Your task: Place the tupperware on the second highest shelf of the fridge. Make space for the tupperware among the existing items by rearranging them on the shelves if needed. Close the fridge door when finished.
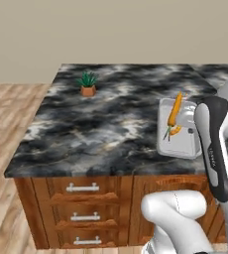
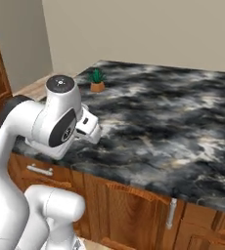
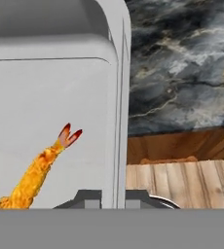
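Gripper (image 3: 113, 202) fingers are pinching the tupperware (image 1: 179, 129) by its thin side wall, over the marble counter's (image 1: 106, 124) near edge. Box is looking light, rigid, slick; carrot and fried shrimp are probably sliding inside, so rim hold wants level carrying.

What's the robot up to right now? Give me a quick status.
Tool shut on the tupperware's rim. Tupperware lifted, tilted, over the marble counter's near edge, carrot and fried shrimp inside. Small potted plant far off; nothing blocking.
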You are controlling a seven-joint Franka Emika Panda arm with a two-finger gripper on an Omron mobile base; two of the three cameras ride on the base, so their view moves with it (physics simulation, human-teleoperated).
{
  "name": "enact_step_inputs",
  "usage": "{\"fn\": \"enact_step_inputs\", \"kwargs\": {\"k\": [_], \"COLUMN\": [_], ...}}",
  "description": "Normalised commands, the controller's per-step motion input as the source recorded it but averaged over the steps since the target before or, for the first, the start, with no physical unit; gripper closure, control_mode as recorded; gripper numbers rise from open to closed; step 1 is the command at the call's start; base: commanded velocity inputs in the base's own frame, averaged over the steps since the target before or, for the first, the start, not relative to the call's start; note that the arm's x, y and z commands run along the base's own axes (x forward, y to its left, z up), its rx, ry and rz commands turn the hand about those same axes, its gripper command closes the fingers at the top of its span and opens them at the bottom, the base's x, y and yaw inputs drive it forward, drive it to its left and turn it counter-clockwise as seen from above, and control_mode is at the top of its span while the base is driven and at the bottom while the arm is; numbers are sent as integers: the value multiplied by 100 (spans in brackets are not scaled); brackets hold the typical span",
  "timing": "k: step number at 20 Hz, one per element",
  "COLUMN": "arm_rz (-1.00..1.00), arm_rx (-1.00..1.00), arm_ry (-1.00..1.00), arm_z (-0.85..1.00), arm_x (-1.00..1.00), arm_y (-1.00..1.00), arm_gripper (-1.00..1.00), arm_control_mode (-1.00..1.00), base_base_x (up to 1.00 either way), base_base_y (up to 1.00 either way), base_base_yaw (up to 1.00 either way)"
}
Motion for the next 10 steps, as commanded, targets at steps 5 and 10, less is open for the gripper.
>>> {"fn": "enact_step_inputs", "kwargs": {"k": [5,10], "arm_rz": [0,0], "arm_rx": [0,0], "arm_ry": [0,0], "arm_z": [0,0], "arm_x": [0,0], "arm_y": [0,0], "arm_gripper": [100,100], "arm_control_mode": [100,100], "base_base_x": [-11,27], "base_base_y": [24,44], "base_base_yaw": [55,60]}}
